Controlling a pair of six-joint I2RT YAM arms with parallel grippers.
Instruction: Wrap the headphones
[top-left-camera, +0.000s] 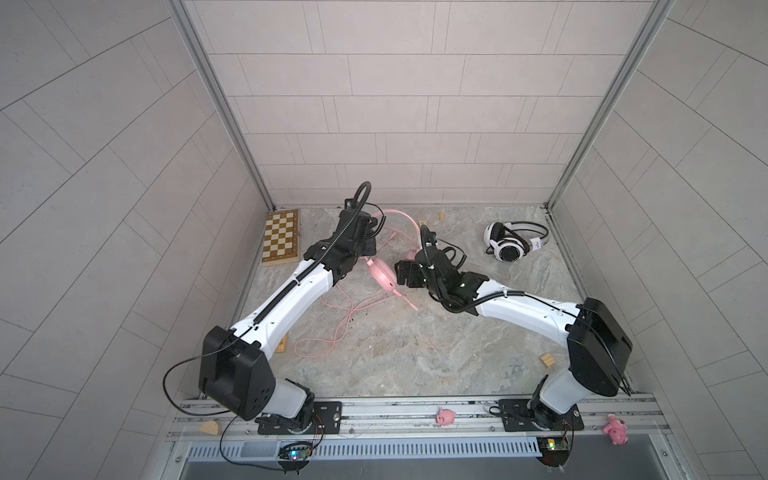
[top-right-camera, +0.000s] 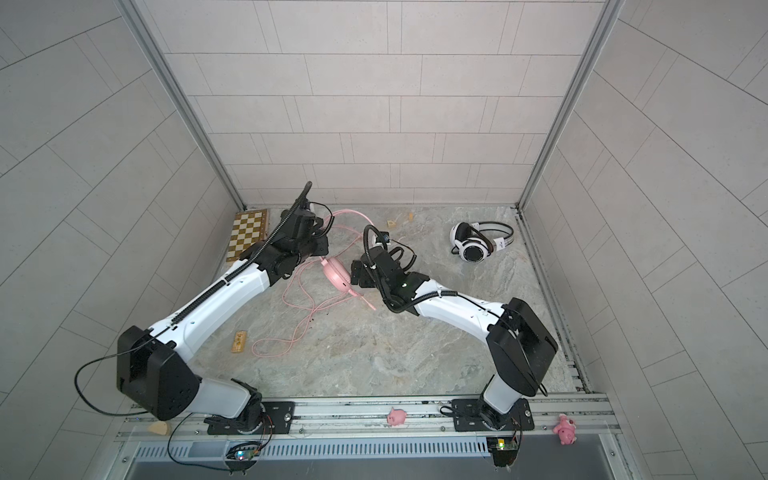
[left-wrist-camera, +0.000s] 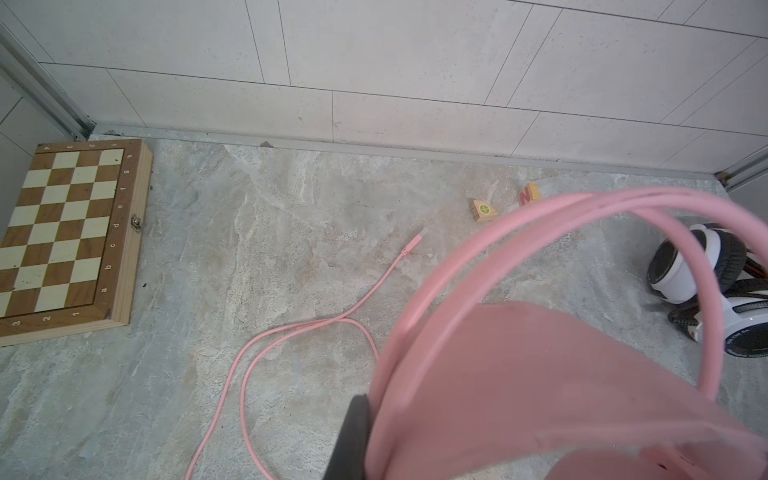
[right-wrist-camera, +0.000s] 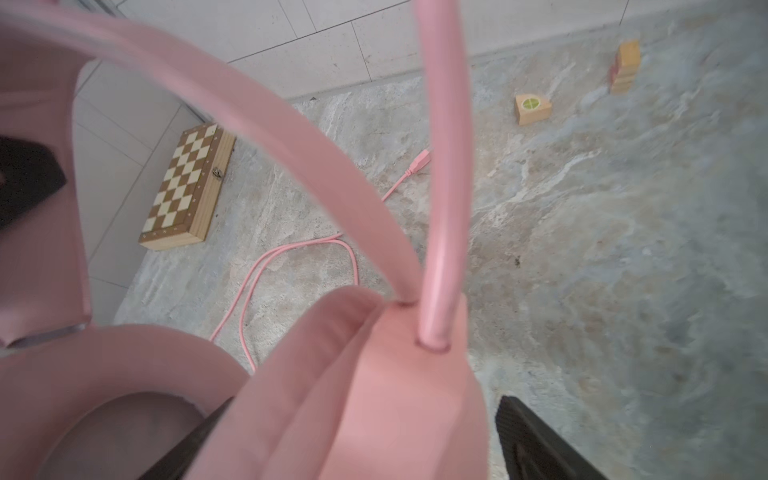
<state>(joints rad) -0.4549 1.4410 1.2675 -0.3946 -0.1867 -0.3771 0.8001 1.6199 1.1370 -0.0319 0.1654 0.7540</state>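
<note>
Seemingly early in the task. Holding the pink headphones (top-left-camera: 382, 276) with the left gripper (top-left-camera: 369, 245), clenched on one end; bracketing the other ear cup (right-wrist-camera: 395, 395) with the right gripper (top-left-camera: 402, 274), released, not yet pressing. Not wound so far: pink cable (left-wrist-camera: 402, 252) loose on the table (top-left-camera: 415, 353) below both grippers. No touching yet of the white headphones (top-left-camera: 509, 249), well apart beyond the right gripper; hard to tell about their cable

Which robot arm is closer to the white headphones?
Right. The right gripper is at the pink headphones in the middle, on the side facing the white headphones. The left gripper is farther, on the pink pair's other side, nearer the chessboard.
</note>
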